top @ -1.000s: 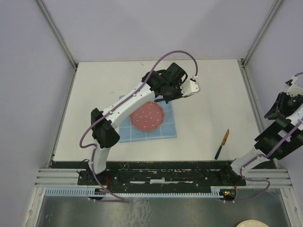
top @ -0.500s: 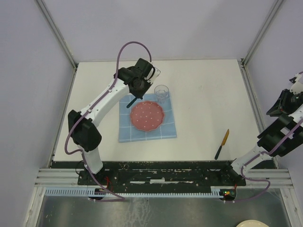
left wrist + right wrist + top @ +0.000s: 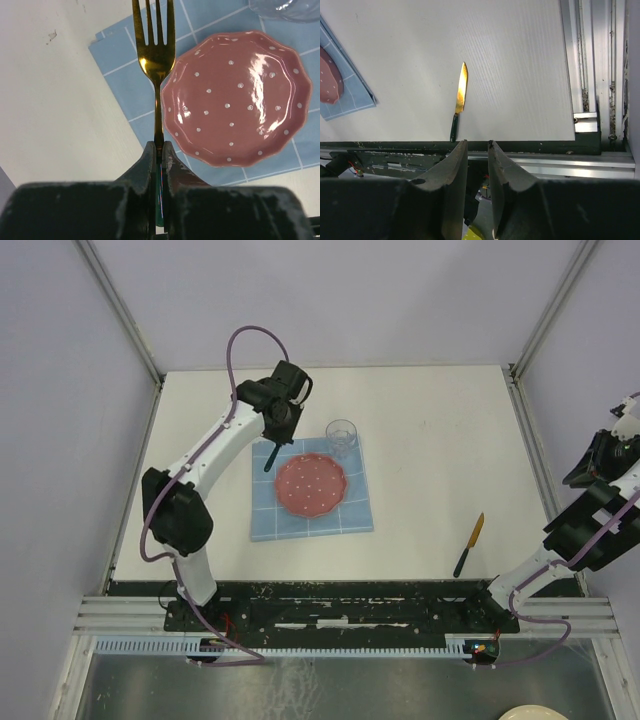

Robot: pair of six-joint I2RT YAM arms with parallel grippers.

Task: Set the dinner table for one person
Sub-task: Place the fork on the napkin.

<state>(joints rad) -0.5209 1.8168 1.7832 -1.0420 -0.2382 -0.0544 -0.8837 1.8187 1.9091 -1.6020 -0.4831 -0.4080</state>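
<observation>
Fork placement: a fork [image 3: 156, 65] is clamped in the left gripper [image 3: 158, 148] beside the plate [image 3: 235, 100], to be lowered onto the mat [image 3: 125, 85].

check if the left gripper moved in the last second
Yes. The left gripper, holding the fork, swung left, from the plate's far right to far left.

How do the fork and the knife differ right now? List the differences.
The fork is clamped in the left tool; the knife lies free on the dinner table. The fork is over the blue placemat beside the pink plate; the knife is off the placemat, near the table's front edge. Both are gold with dark handles.
</observation>
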